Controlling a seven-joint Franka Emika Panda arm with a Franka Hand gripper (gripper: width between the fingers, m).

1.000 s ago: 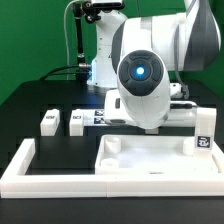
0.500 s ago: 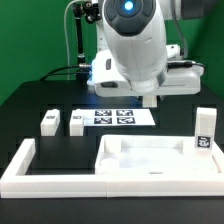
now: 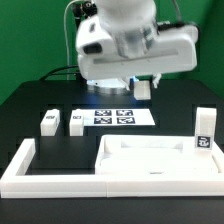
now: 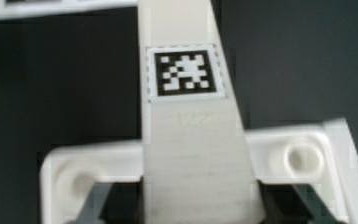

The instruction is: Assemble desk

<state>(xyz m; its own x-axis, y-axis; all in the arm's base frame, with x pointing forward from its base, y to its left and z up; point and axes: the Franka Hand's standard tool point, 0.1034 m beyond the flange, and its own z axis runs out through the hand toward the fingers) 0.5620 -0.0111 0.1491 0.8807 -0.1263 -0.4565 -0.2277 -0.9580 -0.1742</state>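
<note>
My gripper (image 3: 145,90) is raised above the table and shut on a white desk leg (image 3: 145,87). In the wrist view that leg (image 4: 190,110) runs long between my dark fingers (image 4: 108,203), with its square tag facing the camera. The white rimmed tabletop (image 3: 150,158) lies in front, below the gripper; the wrist view shows it (image 4: 87,165) with a round corner hole (image 4: 302,158) beside the held leg. Two more legs (image 3: 48,122) (image 3: 76,122) lie flat on the exterior view's left. Another leg (image 3: 204,130) stands upright at the tabletop's right end.
The marker board (image 3: 118,116) lies flat behind the tabletop. A low white angular fence (image 3: 22,165) borders the front and the exterior view's left of the tabletop. The arm's large body (image 3: 130,45) fills the upper middle. A stand with cables rises at the back.
The arm has lifted up and back from low over the tabletop, carrying the leg with it. The tabletop and the other legs have not moved.
</note>
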